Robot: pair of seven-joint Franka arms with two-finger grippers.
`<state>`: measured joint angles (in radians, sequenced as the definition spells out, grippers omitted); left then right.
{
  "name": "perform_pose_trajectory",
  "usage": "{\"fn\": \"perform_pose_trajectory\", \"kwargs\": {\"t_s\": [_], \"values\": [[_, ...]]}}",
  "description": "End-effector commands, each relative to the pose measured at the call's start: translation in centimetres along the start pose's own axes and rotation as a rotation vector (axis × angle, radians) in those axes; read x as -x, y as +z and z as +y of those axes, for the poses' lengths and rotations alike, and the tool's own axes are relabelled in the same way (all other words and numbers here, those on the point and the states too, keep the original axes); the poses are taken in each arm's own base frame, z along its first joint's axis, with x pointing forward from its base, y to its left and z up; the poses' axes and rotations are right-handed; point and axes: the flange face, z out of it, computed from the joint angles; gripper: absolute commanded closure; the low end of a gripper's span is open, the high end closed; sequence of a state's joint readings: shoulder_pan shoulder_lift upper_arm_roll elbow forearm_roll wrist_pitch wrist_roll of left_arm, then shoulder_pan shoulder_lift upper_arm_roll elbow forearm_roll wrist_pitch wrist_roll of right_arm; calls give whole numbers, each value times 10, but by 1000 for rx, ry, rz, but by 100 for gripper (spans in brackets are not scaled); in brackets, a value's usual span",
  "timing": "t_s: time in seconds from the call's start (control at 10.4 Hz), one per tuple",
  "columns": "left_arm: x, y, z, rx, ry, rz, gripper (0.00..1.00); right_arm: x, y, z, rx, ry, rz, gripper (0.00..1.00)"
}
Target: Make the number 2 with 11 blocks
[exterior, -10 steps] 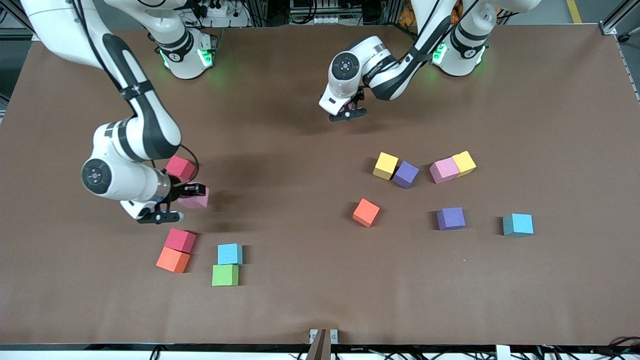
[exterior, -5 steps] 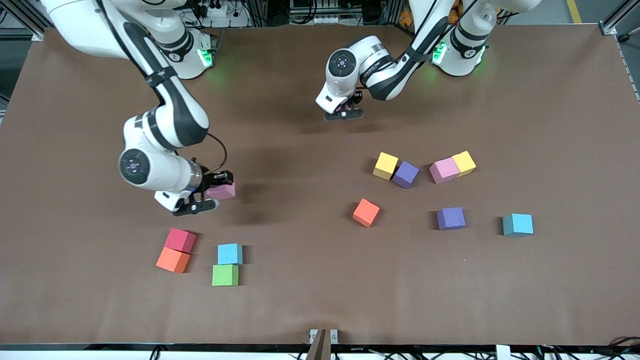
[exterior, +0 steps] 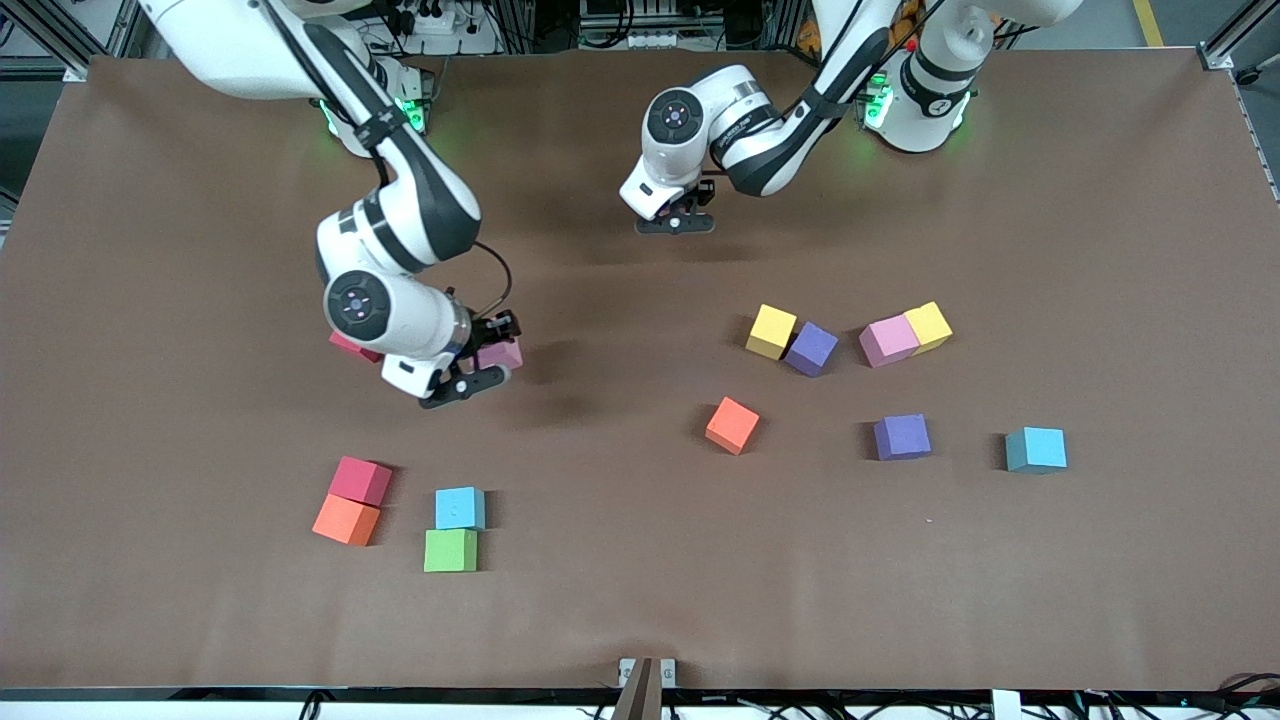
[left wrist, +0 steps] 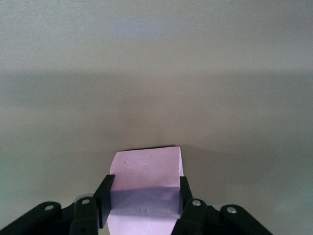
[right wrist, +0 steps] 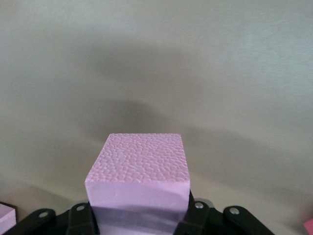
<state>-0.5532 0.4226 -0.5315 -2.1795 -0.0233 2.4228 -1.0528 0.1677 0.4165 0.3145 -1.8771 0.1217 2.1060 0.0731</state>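
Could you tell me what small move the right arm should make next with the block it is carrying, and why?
Probably carry on toward the table's middle, then lower. The right gripper is shut on a pink block above bare table, no digit is started, and loose blocks lie scattered toward both ends. The left gripper also grips a pink block, so leave it room.

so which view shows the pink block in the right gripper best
The right wrist view: the pink block fills the centre, clamped in the right gripper. In the front view it is small and partly hidden by that gripper. The left wrist view shows a different pink block.
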Motion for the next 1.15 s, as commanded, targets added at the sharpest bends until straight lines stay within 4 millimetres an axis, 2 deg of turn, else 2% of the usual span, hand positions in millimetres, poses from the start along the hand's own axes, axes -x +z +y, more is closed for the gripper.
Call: {"fn": "perform_pose_trajectory", "kwargs": {"t_s": [0.0, 0.29, 0.48, 0.58, 0.67, 0.77, 0.96, 1.06], "values": [[4, 6, 13, -3, 51, 10, 51, 4, -4, -2, 9, -10, 3, 65], [0, 9, 17, -20, 101, 43, 49, 3, -4, 0, 12, -7, 5, 67], [-3, 11, 21, -17, 105, 42, 48, 2, -7, 9, 49, -25, 10, 93], [-3, 14, 22, -19, 107, 39, 43, 2, -8, 11, 54, -24, 7, 100], [-3, 14, 21, -21, 107, 38, 19, 5, -10, 11, 56, -18, -12, 100], [-3, 14, 21, -21, 100, 42, 0, 5, -14, 10, 58, -14, -23, 100], [-6, 3, 20, -16, 77, 55, 0, 6, -14, 9, 59, -27, -21, 100], [-10, -21, 19, 4, 35, 92, 0, 5, -13, 7, 68, -44, -18, 100]]}}
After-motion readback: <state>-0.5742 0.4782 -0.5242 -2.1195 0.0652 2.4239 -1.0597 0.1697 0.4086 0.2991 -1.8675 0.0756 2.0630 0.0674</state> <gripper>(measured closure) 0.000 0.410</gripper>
